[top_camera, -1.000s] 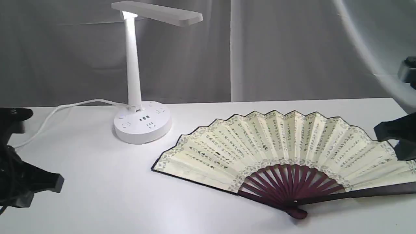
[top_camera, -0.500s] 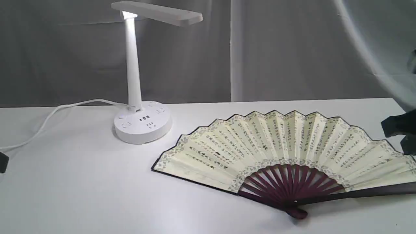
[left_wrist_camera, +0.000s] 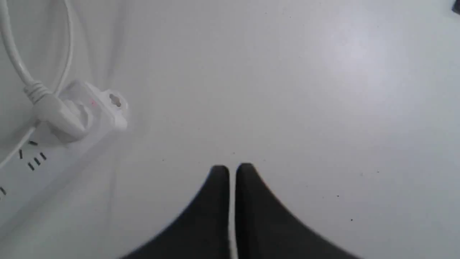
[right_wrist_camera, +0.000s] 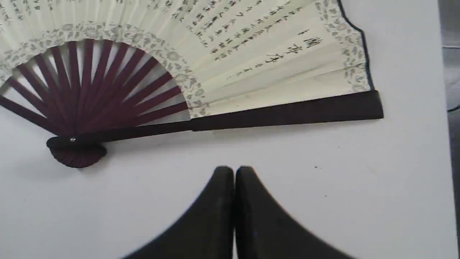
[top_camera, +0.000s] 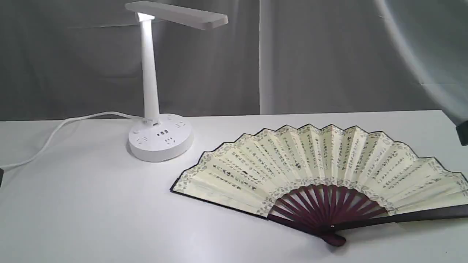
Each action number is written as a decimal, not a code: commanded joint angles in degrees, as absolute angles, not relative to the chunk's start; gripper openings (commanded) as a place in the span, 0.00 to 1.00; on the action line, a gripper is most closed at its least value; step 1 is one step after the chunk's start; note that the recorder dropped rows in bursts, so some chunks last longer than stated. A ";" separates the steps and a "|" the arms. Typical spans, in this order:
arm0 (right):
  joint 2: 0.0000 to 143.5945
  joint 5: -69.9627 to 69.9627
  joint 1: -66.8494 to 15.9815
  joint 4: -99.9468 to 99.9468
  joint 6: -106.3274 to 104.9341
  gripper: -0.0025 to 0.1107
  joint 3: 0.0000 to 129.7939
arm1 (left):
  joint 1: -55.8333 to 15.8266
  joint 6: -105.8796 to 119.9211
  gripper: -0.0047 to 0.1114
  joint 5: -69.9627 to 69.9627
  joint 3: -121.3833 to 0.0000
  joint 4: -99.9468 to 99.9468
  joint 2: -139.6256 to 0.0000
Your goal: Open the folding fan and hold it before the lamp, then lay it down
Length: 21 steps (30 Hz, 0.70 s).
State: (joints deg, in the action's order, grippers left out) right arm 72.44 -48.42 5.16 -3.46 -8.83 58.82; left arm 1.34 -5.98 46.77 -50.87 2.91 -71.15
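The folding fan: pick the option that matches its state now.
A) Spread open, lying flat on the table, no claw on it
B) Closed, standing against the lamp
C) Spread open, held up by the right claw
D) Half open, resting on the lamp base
A: the folding fan lies fully spread on the table, while the right claw and the left claw are both shut and touch nothing.

Table point(top_camera: 91, 219): folding fan point(top_camera: 321, 171) lying spread open, front right; lamp point(top_camera: 157, 135) standing behind it, to the left, well apart.
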 commanded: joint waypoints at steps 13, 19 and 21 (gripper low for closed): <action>61.82 -51.03 5.07 -0.61 -8.31 0.02 58.43 | 1.35 -5.92 0.04 46.74 -50.98 3.14 -69.05; 57.95 -50.07 5.07 -0.61 -7.94 0.02 58.43 | 1.35 -5.92 0.04 45.72 -50.98 3.94 -62.78; 56.97 -49.67 5.07 -0.94 -7.65 0.02 58.43 | 1.35 -5.92 0.04 44.99 -50.98 3.94 -60.38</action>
